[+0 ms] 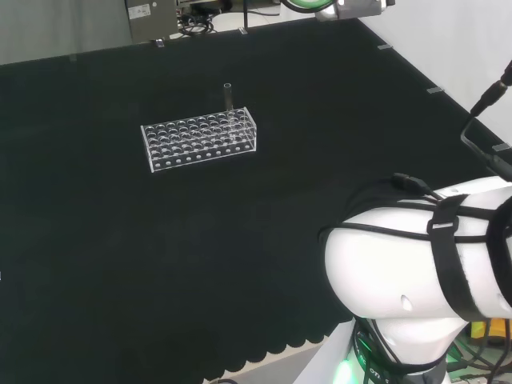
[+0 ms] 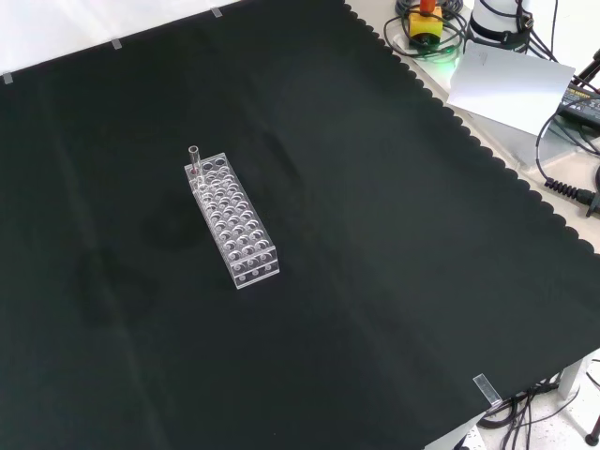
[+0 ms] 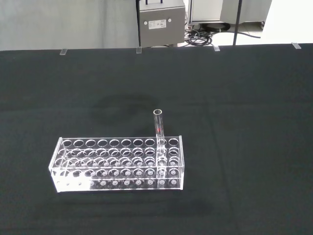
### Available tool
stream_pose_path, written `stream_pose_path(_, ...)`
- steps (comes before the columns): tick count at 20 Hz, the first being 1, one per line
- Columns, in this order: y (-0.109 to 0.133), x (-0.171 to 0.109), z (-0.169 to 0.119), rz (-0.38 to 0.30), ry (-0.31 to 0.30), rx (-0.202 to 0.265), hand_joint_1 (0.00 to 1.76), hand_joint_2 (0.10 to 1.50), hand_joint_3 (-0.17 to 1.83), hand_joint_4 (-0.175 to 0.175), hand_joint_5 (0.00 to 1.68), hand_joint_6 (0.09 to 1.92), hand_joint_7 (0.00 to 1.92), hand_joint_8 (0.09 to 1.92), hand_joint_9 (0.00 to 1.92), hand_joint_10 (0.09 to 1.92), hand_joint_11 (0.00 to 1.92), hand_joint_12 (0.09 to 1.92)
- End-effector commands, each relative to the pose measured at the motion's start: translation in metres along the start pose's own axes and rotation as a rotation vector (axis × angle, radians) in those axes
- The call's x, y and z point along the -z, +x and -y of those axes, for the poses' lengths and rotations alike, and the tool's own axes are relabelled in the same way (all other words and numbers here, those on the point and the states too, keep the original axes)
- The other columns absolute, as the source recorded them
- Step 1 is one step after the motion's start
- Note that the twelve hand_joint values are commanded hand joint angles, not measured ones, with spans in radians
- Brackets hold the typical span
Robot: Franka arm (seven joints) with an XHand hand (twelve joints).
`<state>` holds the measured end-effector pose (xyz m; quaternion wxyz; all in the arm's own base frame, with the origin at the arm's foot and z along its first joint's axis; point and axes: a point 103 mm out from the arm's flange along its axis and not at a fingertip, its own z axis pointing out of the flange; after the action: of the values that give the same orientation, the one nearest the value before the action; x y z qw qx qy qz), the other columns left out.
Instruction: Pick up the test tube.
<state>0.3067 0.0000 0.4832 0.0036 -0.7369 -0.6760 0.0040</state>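
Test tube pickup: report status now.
Hand not on the tube, fingers unseen. Test tube upright in the clear rack, in a hole near one end, untouched. Black cloth around the rack bare, nothing blocking approach.

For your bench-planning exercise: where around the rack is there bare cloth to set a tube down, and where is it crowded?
Bare cloth surrounds the rack on every side. The one tight spot is the rack's far-left corner in the front view, where the test tube stands.

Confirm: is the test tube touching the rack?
Touching. The wrist view shows the test tube standing upright in a hole near one end of the clear rack, its lower part inside the rack.
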Motion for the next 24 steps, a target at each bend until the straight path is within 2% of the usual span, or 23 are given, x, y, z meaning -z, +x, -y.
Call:
stream_pose_path(1, 0.000, -0.001, -0.002, 0.010, -0.010, 0.004, 0.53, 0.79, 0.59, -0.069, 0.06, 0.16, 0.07, 0.76, 0.05, 0.91, 0.04, 1.56)
stream_pose_path(3, 0.001, -0.002, -0.006, 0.012, -0.008, 0.008, 0.53, 0.82, 0.52, -0.069, 0.09, 0.09, 0.05, 0.80, 0.02, 0.98, 0.01, 1.63)
stream_pose_path(7, -0.002, -0.004, -0.022, 0.009, -0.005, 0.026, 0.54, 0.84, 0.49, -0.070, 0.11, 0.09, 0.05, 0.82, 0.02, 1.01, 0.00, 1.65)
stream_pose_path(11, -0.003, -0.002, -0.049, -0.008, 0.001, 0.053, 0.57, 0.83, 0.48, -0.078, 0.16, 0.09, 0.11, 0.83, 0.07, 1.01, 0.03, 1.65)
stream_pose_path(15, -0.001, -0.004, -0.083, -0.041, 0.024, 0.066, 0.68, 0.80, 0.49, -0.090, 0.25, 0.09, 0.23, 0.83, 0.17, 0.98, 0.10, 1.62)
stream_pose_path(20, 0.001, -0.019, -0.123, -0.053, 0.094, 0.063, 0.77, 0.76, 0.56, -0.102, 0.33, 0.09, 0.34, 0.81, 0.28, 0.93, 0.17, 1.59)
stream_pose_path(24, 0.006, -0.041, -0.149, -0.022, 0.152, 0.083, 0.79, 0.75, 0.58, -0.107, 0.36, 0.09, 0.38, 0.82, 0.31, 0.92, 0.18, 1.58)
